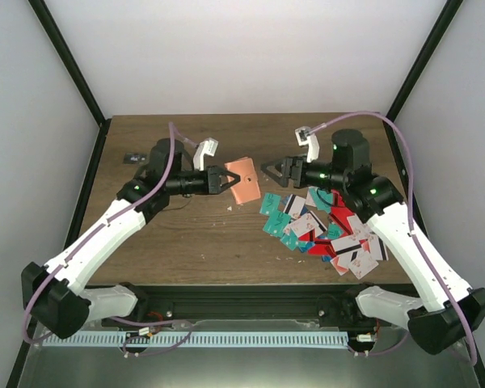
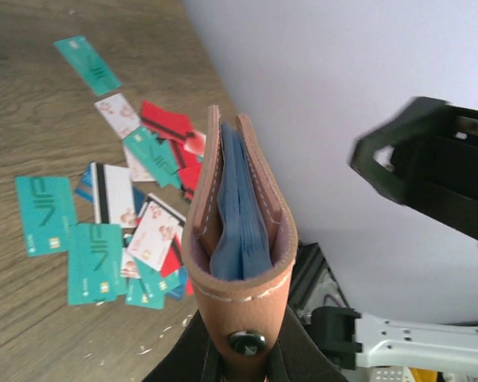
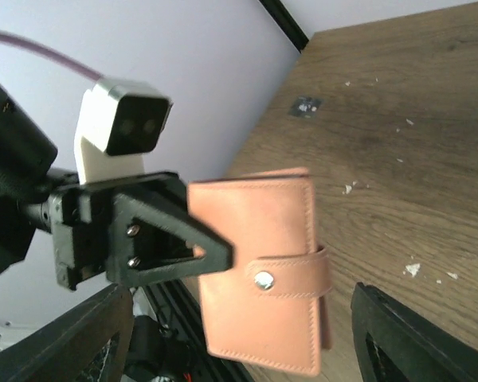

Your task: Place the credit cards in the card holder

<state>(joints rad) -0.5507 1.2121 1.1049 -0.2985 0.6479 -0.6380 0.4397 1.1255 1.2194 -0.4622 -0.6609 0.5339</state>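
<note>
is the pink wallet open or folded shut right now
Folded shut: the salmon-pink leather card holder, held in the left claw, has its flaps together and its tab snapped across.

**Little legible text in any view**

Apart from "VIP", no word, number or brand can be read. In the left wrist view, large dark green stylised strokes are printed on the teal credit cards (image 2: 45, 215), with a small white chip-like square near one end. The strokes are letters that read "VIP", and any finer print is blurred. On the white-pink credit cards (image 2: 154, 235) a red graphic is seen, its detail too small to tell. In the top view, the credit cards (image 1: 327, 230) spread on the table (image 1: 186, 242) are too small for any marking to be read.
</note>
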